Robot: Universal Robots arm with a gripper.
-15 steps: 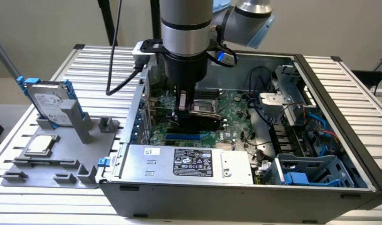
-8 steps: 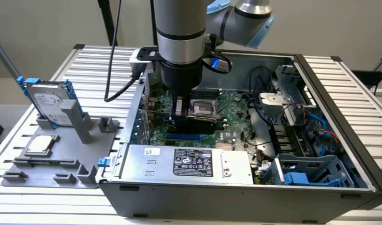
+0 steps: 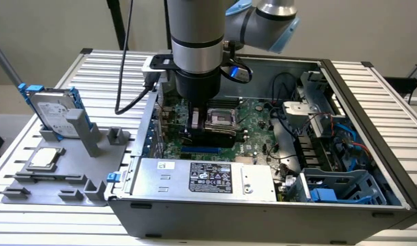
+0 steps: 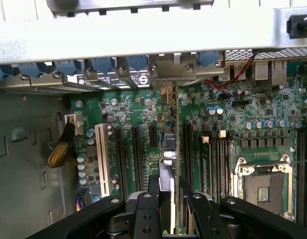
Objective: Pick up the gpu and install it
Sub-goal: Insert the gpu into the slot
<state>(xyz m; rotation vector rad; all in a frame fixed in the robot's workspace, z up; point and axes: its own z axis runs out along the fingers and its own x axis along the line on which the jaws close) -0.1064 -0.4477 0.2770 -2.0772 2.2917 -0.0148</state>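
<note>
The thin black GPU card [image 4: 171,149] stood edge-on, long axis running toward the case's rear slot brackets [image 4: 108,67]. The black two-fingered gripper [image 4: 169,209] clamped its upper edge, arm vertical over the green motherboard [image 3: 253,120].

Slatted table [image 3: 71,69]: computer case [image 3: 263,215], grey fixture [image 3: 71,174].

Arm [image 3: 194,46]: one, held vertically, wrist pointing straight down. Gripper [image 4: 169,199]: dark fingers [image 4: 200,214] set close together, clamped on the thin edge-on gpu [image 4: 168,149] between them.
</note>
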